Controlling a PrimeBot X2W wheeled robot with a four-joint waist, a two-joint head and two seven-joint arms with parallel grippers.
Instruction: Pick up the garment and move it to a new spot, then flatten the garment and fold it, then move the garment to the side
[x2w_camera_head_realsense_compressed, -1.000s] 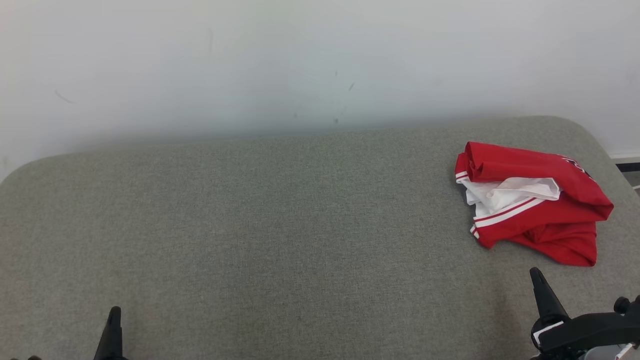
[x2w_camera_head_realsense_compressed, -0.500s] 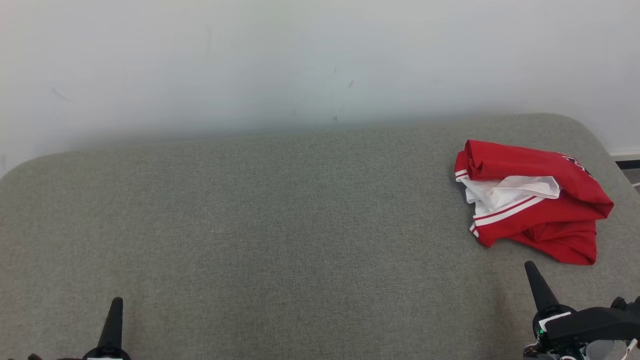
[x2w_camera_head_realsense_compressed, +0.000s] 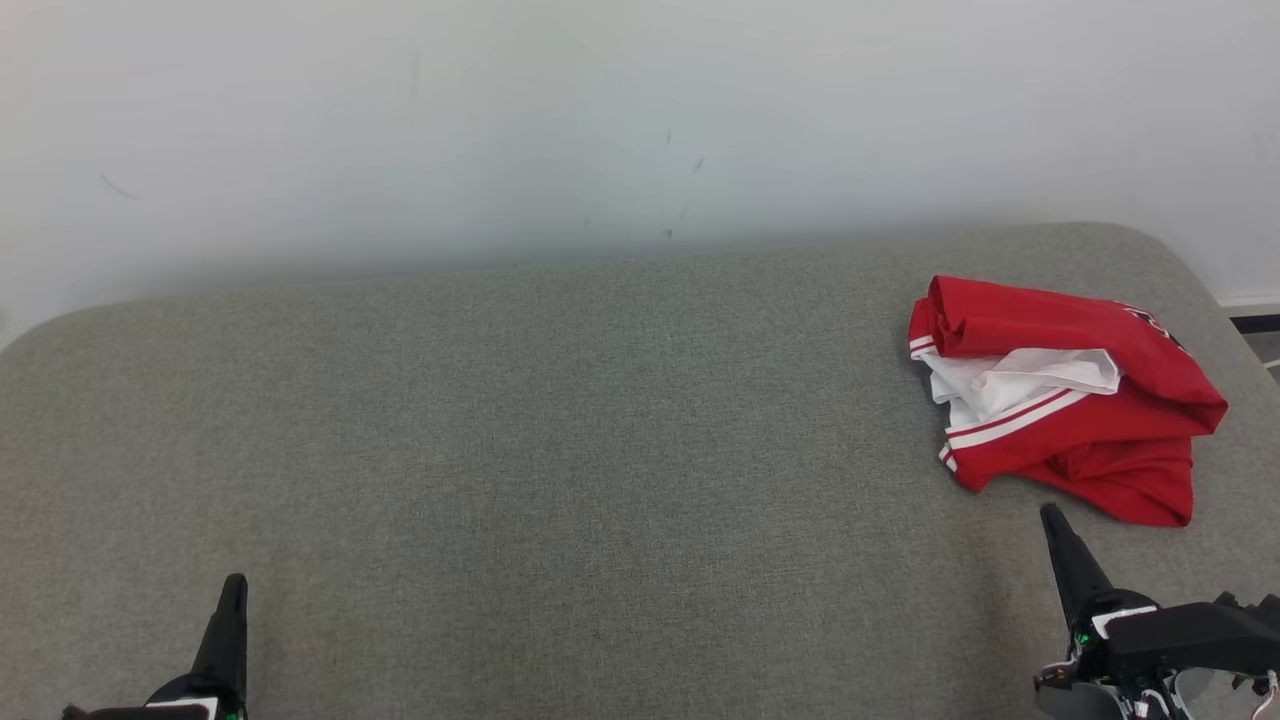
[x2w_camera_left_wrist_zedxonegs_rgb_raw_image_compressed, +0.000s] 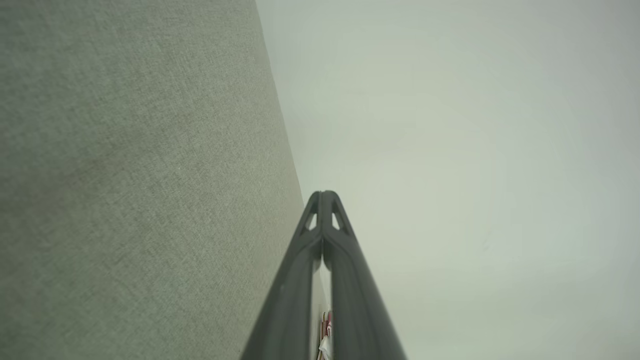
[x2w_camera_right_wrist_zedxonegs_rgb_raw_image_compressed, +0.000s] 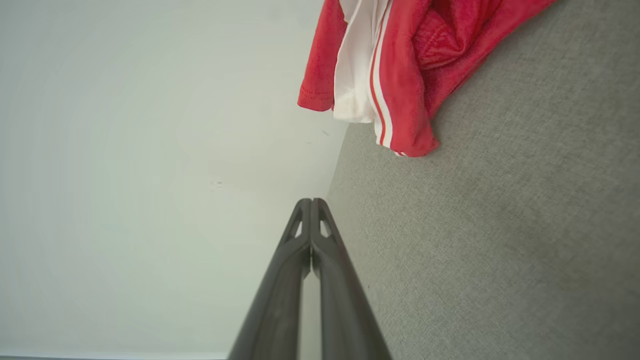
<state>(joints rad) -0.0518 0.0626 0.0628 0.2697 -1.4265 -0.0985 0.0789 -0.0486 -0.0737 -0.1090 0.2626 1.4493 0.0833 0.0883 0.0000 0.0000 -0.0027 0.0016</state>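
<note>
- Grey woven cloth covers the table (x2w_camera_head_realsense_compressed: 560, 420), which has rounded corners and a pale wall (x2w_camera_head_realsense_compressed: 640, 100) behind it.
- At the near left edge, the left jaws are pressed fully together with nothing between them. Their dark fingers (x2w_camera_head_realsense_compressed: 228, 630) point toward the wall, well apart from the garment.
- The left wrist view shows those fingers (x2w_camera_left_wrist_zedxonegs_rgb_raw_image_compressed: 295, 280) meeting at the tips, with a sliver of red and white far off between them.
- The garment (x2w_camera_head_realsense_compressed: 1070, 440), red with white stripes and a white patch, lies in a loose rumpled heap at the far right of the table, near the back corner.
- At the near right, the right jaws are likewise closed and hold nothing. Their fingers (x2w_camera_head_realsense_compressed: 1070, 565) end just short of the garment's near edge, not touching it.
- In the right wrist view the garment (x2w_camera_right_wrist_zedxonegs_rgb_raw_image_compressed: 400, 60) lies ahead of the closed fingers (x2w_camera_right_wrist_zedxonegs_rgb_raw_image_compressed: 280, 290) and off to one side, with grey cloth between.
</note>
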